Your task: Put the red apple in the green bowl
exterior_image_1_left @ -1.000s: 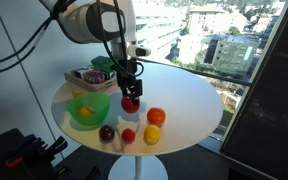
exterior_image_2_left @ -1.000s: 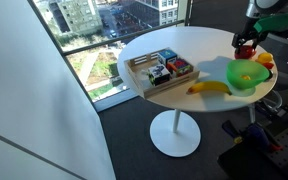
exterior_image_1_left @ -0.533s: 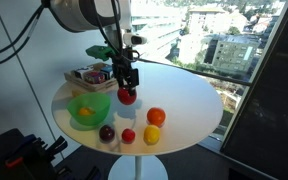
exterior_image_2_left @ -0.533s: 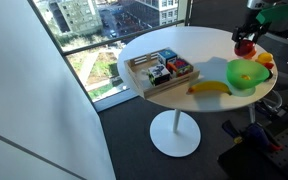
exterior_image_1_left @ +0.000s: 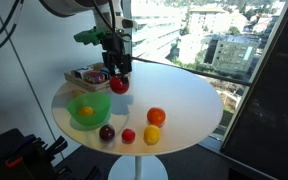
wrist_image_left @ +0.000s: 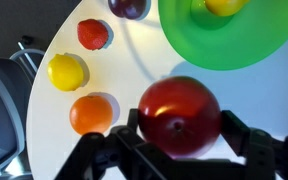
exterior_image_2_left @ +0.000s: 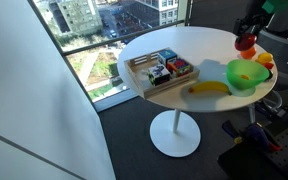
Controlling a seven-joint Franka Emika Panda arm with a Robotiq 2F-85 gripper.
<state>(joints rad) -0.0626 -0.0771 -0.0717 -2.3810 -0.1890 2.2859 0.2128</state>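
my gripper clamped on the red apple, held clear of the white table, near the far-right rim of the green bowl, yellow fruit inside it

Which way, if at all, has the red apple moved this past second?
Yes. In an exterior view, the red apple has risen in the gripper and shifted toward the green bowl.

White rounded arm, black gripper, jointed black fingers, green mount at the wrist

High-rise office: city-view windows
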